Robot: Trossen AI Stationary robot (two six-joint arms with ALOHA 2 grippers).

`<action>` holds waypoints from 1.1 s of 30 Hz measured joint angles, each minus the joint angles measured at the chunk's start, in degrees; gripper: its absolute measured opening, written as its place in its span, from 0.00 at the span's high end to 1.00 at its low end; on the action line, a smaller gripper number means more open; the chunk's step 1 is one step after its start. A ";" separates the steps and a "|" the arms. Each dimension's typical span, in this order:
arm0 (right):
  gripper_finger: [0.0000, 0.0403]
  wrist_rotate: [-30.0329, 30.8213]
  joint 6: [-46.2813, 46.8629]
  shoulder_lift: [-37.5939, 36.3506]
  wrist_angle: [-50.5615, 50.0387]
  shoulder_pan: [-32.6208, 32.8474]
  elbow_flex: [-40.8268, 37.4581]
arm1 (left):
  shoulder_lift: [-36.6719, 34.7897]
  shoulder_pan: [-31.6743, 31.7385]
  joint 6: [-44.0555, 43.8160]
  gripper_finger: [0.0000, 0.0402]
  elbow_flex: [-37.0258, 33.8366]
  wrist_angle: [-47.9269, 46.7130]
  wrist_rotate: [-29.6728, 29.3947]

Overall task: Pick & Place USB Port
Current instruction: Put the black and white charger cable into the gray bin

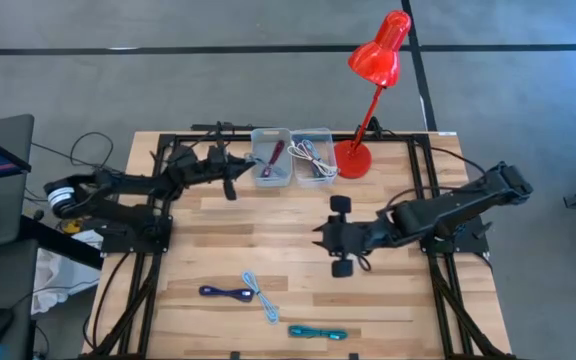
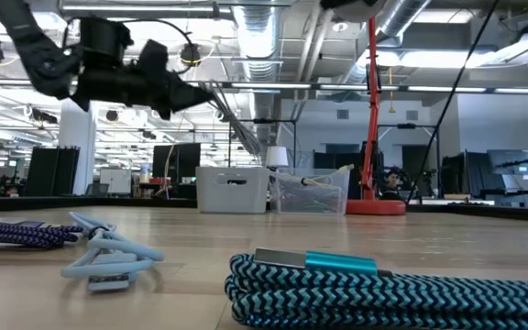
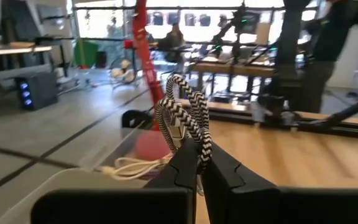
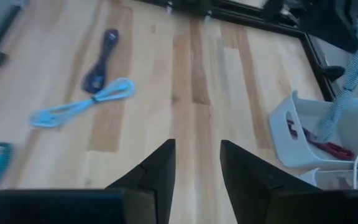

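Clamped between the fingers of my left pincer [image 3: 199, 163] is the black-and-white braided USB cable [image 3: 185, 109], its loops standing up out of the grip and clear of the desk [image 1: 388, 300]. From above, that pincer sits at the near-left side of the two small bins at the back of the desk, beside the left bin [image 1: 271, 132] rather than squarely over it, as far as I can judge. The step in hand looks like the drop. To do it well I should bring the pincer over the middle of a bin first, lower until the loops hang inside the walls, and only then open. The stiff braid may spring out, and one loop hanging over the rim could pull the whole cable out. I cannot tell which bin is meant for it. The left bin holds a dark red cable [image 1: 274, 157], and the clear bin [image 1: 313, 131] touching its right side holds a coiled white cable [image 1: 314, 160]. My right pincer [image 4: 194, 155] waits with its fingers apart over the middle of the desk, holding nothing. Nearer the front edge lie a purple cable [image 1: 226, 292], a light blue cable [image 1: 260, 296] and a teal cable [image 1: 316, 331], not yet sorted. A red desk lamp [image 1: 373, 60] stands just right of the bins.
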 joint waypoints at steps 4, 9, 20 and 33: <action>0.71 1.60 2.31 -2.00 -2.38 2.54 0.00 | 4.33 3.54 -0.05 0.98 2.11 0.27 -0.04; 0.71 5.75 2.60 -2.99 -4.11 5.35 0.00 | 8.56 7.58 -1.29 0.98 3.22 0.27 -0.02; 0.71 10.86 2.63 -2.96 -6.13 6.13 0.00 | 18.01 10.34 -2.69 0.98 3.40 0.36 -0.02; 0.71 11.92 4.11 -2.96 -6.41 6.17 0.00 | 20.48 9.50 -5.08 0.85 5.98 4.53 -3.05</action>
